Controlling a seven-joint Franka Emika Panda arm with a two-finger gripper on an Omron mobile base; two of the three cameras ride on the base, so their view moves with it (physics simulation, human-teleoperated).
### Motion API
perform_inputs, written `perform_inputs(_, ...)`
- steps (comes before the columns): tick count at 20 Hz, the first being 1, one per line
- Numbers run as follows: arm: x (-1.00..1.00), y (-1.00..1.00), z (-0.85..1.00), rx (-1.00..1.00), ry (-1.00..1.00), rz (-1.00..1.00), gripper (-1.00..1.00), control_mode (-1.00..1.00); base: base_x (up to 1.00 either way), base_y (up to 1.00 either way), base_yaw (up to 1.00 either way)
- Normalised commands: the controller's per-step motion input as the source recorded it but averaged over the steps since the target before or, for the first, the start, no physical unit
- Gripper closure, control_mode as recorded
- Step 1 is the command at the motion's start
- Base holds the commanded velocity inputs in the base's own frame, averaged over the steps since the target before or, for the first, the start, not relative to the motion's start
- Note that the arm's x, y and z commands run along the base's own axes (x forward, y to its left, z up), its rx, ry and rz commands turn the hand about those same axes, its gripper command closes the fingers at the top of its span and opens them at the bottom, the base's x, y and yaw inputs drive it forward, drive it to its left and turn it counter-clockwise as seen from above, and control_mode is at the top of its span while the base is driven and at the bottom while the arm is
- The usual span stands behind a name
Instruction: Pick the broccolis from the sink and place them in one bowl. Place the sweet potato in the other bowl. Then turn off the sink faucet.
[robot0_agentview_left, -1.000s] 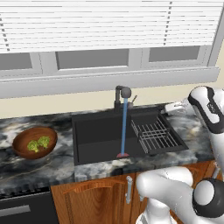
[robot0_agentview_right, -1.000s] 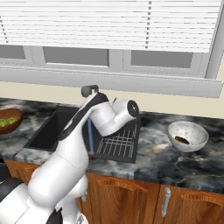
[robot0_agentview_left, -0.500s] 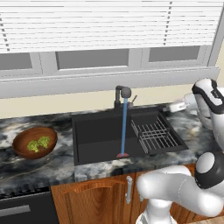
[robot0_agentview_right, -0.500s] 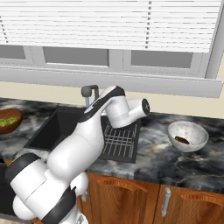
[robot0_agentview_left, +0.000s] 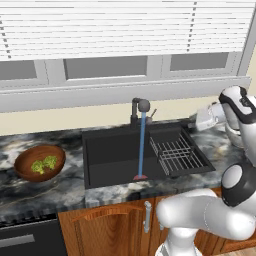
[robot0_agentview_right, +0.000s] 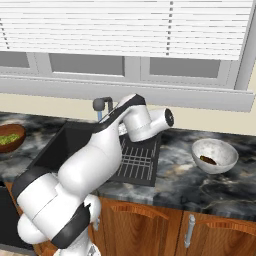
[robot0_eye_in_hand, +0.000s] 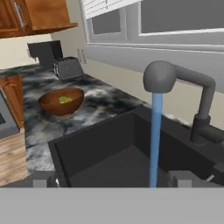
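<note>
Left base view, left to right: wooden bowl (robot0_agentview_left: 39, 162) on the counter (robot0_agentview_left: 30, 192) with two broccolis (robot0_agentview_left: 43, 164) inside; sink (robot0_agentview_left: 120, 157) with no produce seen in it; faucet (robot0_agentview_left: 140, 111) at its back edge, running, one blue stream (robot0_agentview_left: 141, 147) falling to the basin floor; one wire rack (robot0_agentview_left: 176, 154) across the sink's right side. Right base view adds one grey bowl (robot0_agentview_right: 215, 155) at far right, one sweet potato (robot0_agentview_right: 207, 160) in it.

Judgement: both placings look done; the step in hand is shutting off the water. Gripper (robot0_eye_in_hand: 111, 178) hangs over the sink's right side, facing the spout, jaws spread wide, holding nothing.

To do it well: aim for the thin lever (robot0_agentview_left: 152, 114) on the faucet's right, not the spout head. Approach from beside the stream, set one finger against the lever, push steadily until flow stops.

Counts: bowls 2, broccolis 2, sweet potato 1, faucet 1, rack 1.
</note>
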Motion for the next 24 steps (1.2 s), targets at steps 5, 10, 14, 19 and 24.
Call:
perform_inputs(5, 0.16, 0.01, -0.07, -0.08, -0.15, 0.04, -1.0, -1.0, 0.0, 0.0, 0.0)
perform_inputs(10, 0.23, 0.03, -0.1, -0.02, -0.01, 0.04, -1.0, -1.0, 0.0, 0.0, 0.0)
perform_inputs(14, 0.32, 0.0, -0.04, 0.0, 0.0, 0.02, -1.0, -1.0, 0.0, 0.0, 0.0)
perform_inputs(19, 0.34, 0.0, -0.21, 0.0, 0.0, 0.02, -1.0, -1.0, 0.0, 0.0, 0.0)
perform_inputs(24, 0.34, 0.0, -0.28, 0.0, 0.0, 0.03, -1.0, -1.0, 0.0, 0.0, 0.0)
